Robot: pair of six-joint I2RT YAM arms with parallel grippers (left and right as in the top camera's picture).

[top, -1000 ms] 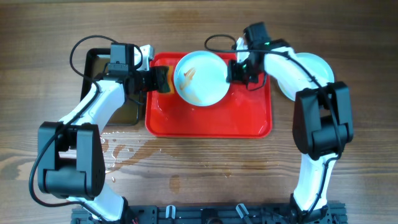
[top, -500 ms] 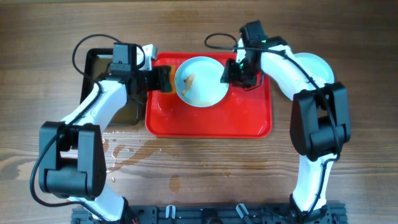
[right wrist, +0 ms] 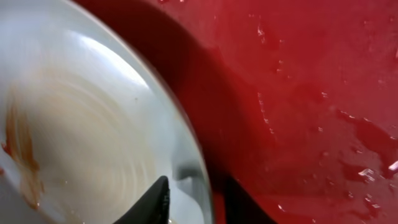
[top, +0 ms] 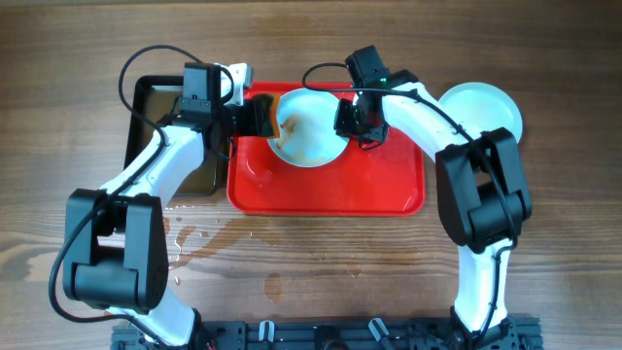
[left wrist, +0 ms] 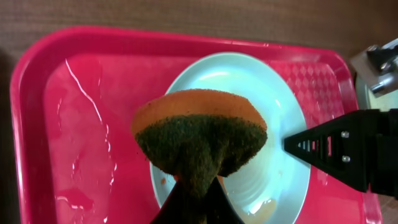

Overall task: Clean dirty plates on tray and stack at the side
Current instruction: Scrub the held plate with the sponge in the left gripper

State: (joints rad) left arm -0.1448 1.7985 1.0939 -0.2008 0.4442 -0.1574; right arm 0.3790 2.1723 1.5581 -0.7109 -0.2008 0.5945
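Observation:
A pale aqua plate [top: 313, 131] with brown-orange smears rests on the red tray [top: 379, 190]. My right gripper [top: 347, 119] is closing on the plate's right rim [right wrist: 186, 155]; the plate [right wrist: 81, 124] fills the left of the right wrist view. My left gripper [top: 251, 119] is shut on an orange and green sponge [left wrist: 200, 134], which is at the plate's left edge, over the plate [left wrist: 273, 112] in the left wrist view. A clean plate [top: 483, 105] lies on the table at the right of the tray.
A black rectangular pan [top: 151, 107] lies left of the tray under my left arm. Water is spilled on the wooden table [top: 194, 238] in front of the pan. The tray surface [right wrist: 323, 93] is wet.
My right gripper has moved the plate slightly leftward on the tray. My left gripper with the sponge has shifted right, so the sponge now meets the plate's left edge.

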